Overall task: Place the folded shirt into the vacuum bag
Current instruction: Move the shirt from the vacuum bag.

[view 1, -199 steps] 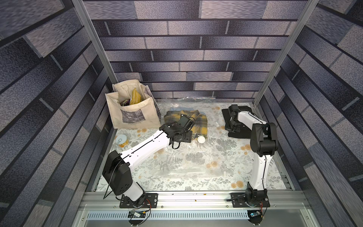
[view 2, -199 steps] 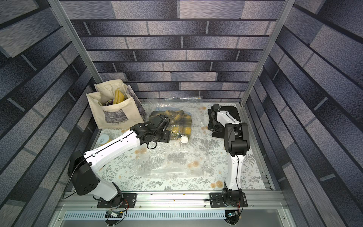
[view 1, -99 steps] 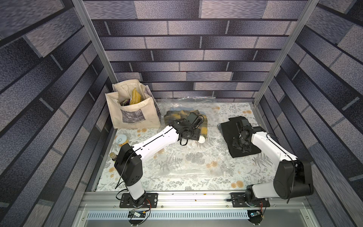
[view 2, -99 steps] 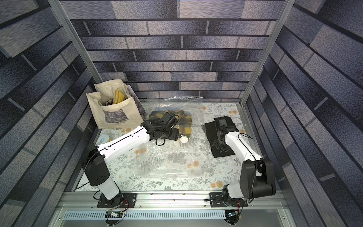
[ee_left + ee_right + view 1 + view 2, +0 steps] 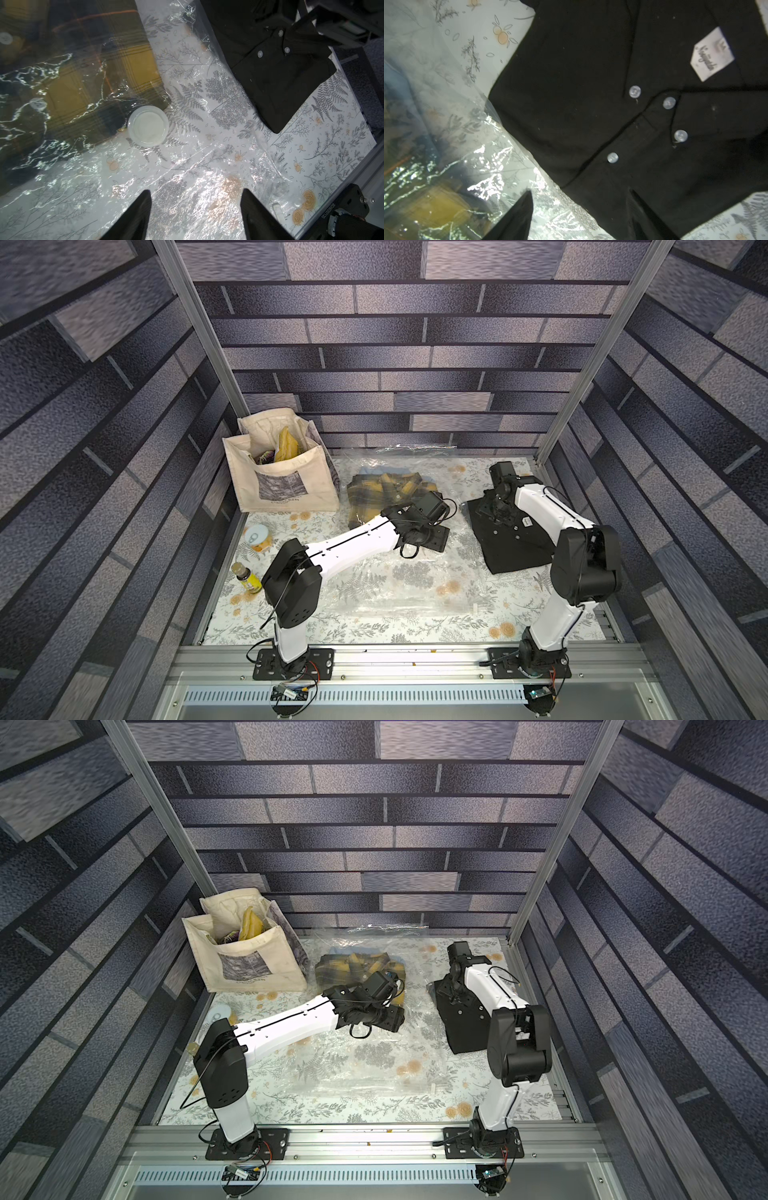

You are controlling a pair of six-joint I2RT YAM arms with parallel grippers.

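Since a second ago the right gripper (image 5: 580,192) has opened. Its jaws now stand wide and empty over the buttoned collar of the folded matte black shirt (image 5: 511,543). That shirt lies flat on the floral cloth (image 5: 374,630), outside the clear, crinkly, glossy plastic vacuum bag (image 5: 415,585) and against its right edge. The left gripper (image 5: 195,190) hovers wide open and empty above the bag, near its round white valve cap (image 5: 148,126). Inside the bag lies a yellow plaid shirt (image 5: 386,489).

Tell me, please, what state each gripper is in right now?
Left gripper: open, holding nothing, over the vacuum bag.
Right gripper: open, holding nothing, over the black folded shirt.
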